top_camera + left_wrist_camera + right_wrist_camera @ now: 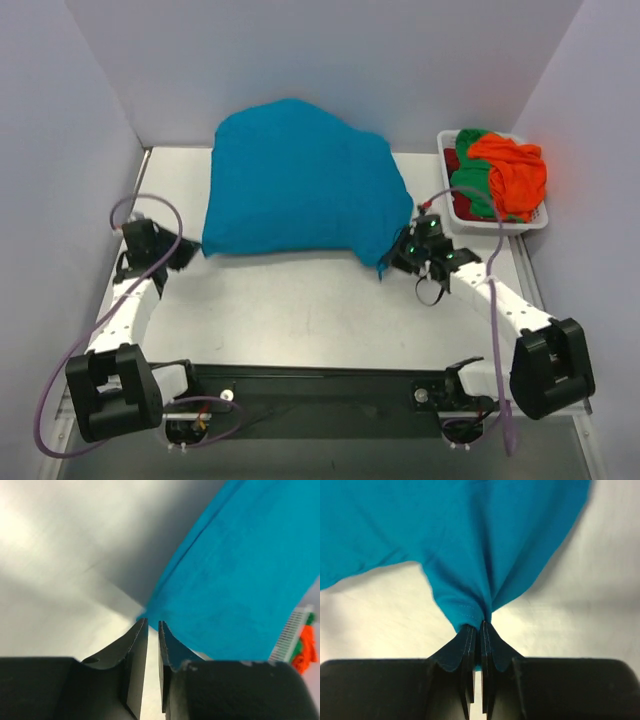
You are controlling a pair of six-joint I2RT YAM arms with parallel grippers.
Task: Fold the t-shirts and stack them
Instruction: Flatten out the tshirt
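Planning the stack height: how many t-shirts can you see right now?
4. The teal t-shirt is spread over the table. The orange t-shirt, green t-shirt and dark red t-shirt are bunched in the white basket, far right. Others may be hidden beneath them.

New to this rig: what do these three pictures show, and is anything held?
Two robot arms sit at a table's near edge. The wide picture looks down from above and behind them; the two close-ups come from cameras on each wrist. A teal t-shirt is spread across it; a white basket at right holds an orange shirt and a green shirt. The right end effector pinches the teal shirt's edge. The left end effector is slightly parted beside the shirt, gripping nothing.
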